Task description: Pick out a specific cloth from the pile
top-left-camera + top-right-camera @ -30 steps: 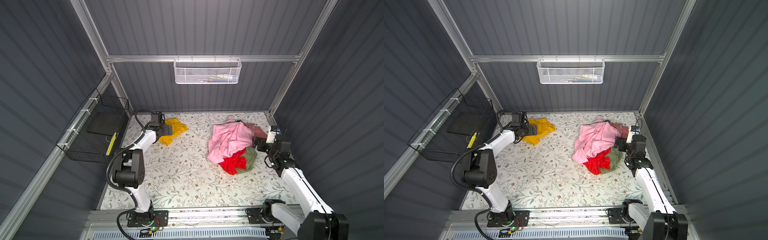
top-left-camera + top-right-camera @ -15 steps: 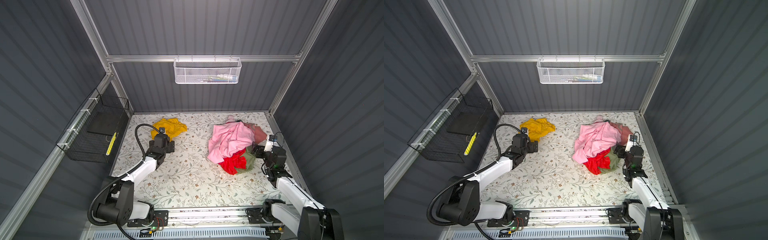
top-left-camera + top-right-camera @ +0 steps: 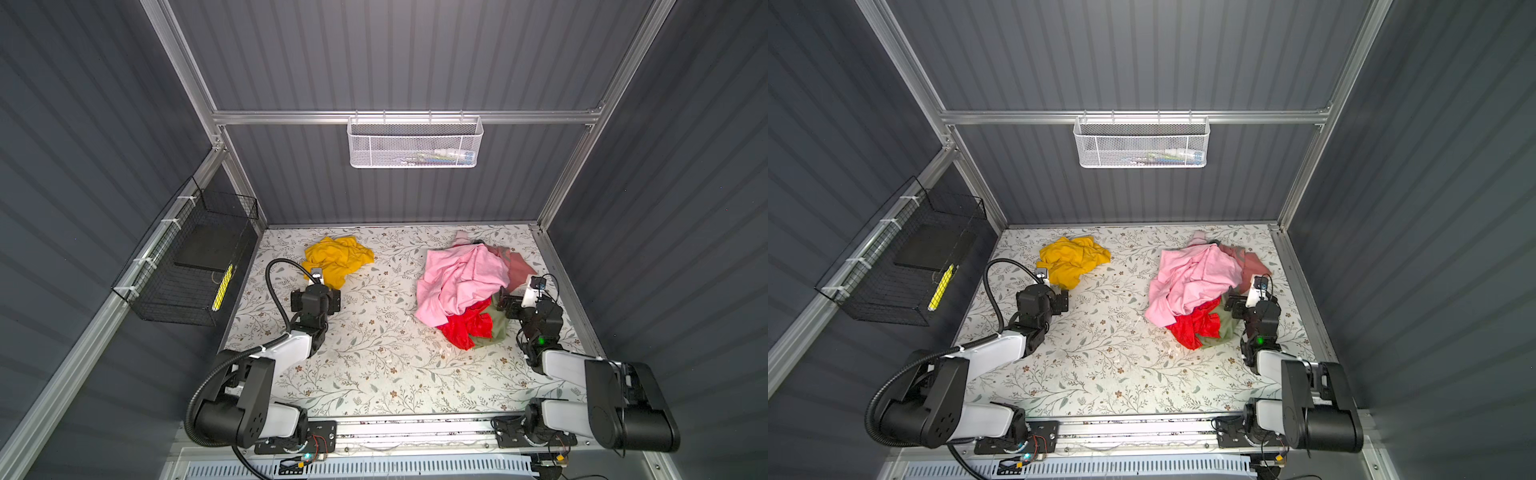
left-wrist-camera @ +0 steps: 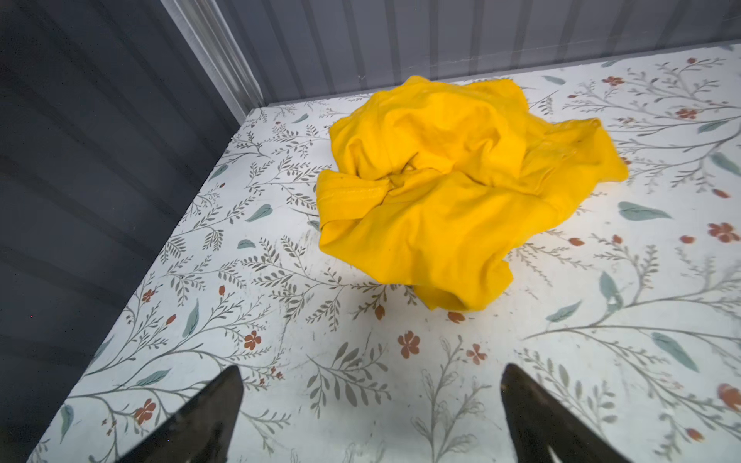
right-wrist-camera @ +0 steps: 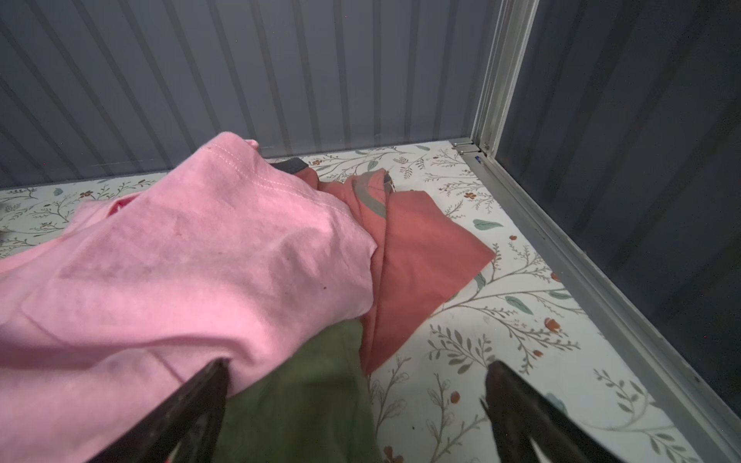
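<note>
A black wire basket (image 3: 187, 266) hangs on the left wall. Over the left side of the floral table (image 3: 374, 374), the left tool (image 4: 371, 385) hovers with its jaws spread wide and nothing between them. It points at the cloth (image 4: 453, 188), which lies crumpled alone near the far left corner, just beyond the tips and untouched. Well apart to the right sits the pile (image 3: 461, 286): a light pink garment (image 5: 180, 260) over a red cloth (image 3: 465, 326), an olive garment (image 5: 304, 393) and a dusty rose garment (image 5: 421, 256). At its right edge the right tool (image 5: 357, 381) gapes wide too, gripping nothing, one finger at the pink and olive folds.
</note>
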Available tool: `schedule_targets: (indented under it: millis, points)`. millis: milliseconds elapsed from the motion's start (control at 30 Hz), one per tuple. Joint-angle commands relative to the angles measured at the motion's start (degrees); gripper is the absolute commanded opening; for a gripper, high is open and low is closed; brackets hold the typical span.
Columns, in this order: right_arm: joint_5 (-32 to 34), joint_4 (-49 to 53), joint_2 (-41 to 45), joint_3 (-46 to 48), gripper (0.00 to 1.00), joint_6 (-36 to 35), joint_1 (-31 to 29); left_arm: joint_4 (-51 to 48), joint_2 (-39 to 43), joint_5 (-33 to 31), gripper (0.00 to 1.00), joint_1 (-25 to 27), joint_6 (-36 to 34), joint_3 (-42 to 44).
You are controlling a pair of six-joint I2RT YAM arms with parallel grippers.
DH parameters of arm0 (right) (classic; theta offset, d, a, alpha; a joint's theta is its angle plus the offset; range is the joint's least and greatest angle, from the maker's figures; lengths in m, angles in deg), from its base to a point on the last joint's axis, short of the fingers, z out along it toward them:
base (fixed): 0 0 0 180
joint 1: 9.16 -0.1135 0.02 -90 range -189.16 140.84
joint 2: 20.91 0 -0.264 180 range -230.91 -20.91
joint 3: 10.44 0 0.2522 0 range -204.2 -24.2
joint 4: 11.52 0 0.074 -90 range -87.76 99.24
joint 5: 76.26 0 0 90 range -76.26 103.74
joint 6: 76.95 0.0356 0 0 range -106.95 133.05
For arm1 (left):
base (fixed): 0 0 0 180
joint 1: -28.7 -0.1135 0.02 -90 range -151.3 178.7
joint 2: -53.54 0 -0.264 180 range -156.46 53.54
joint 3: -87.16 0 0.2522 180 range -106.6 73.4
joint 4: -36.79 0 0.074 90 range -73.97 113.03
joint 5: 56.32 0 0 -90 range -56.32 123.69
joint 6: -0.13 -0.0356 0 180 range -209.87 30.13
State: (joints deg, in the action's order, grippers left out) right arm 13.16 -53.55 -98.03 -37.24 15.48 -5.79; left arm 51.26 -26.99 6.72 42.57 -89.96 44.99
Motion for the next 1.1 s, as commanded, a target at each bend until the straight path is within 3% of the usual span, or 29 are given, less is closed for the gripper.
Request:
schedule_targets:
  millis: [0,33,133,200,333,367,433,500,1067]
  points:
    - [-2.4,-10.6,-6.1,0.2,0.99,-0.9,-0.1,8.2,-2.0,3.1,1.0,-3.1,-1.0,1.6]
    - [-3.1,-13.4,-7.7,0.1,0.99,-1.1,-0.2,10.9,-2.8,3.5,1.0,-4.1,-1.0,2.5]
    - [-2.7,-4.3,-5.1,-2.1,0.99,-1.0,-0.1,18.1,-6.2,5.5,1.0,-6.8,0.5,4.4]
    - [-2.9,-5.9,-6.7,-2.9,0.99,-1.0,-0.1,21.8,-9.9,5.5,1.0,-7.5,1.1,4.4]
    - [-1.4,0.2,-6.4,-5.8,0.99,-0.3,-0.1,27.0,-18.5,7.3,1.0,-7.9,-0.1,2.0]
    - [-1.4,-0.8,-6.6,-5.4,0.99,-0.2,-0.1,22.2,-16.7,8.4,1.0,-8.3,1.1,1.6]
    - [-1.3,0.6,-6.3,-5.8,0.99,-0.3,0.0,27.1,-18.2,8.4,1.0,-8.6,0.5,2.4]
    - [-1.4,-0.2,-6.5,-5.5,0.99,-0.2,0.0,23.4,-17.3,8.4,1.0,-8.6,1.0,1.7]
    - [-1.4,0.1,-6.5,-5.7,0.99,-0.3,0.0,25.5,-17.9,7.7,1.0,-8.5,0.9,2.1]
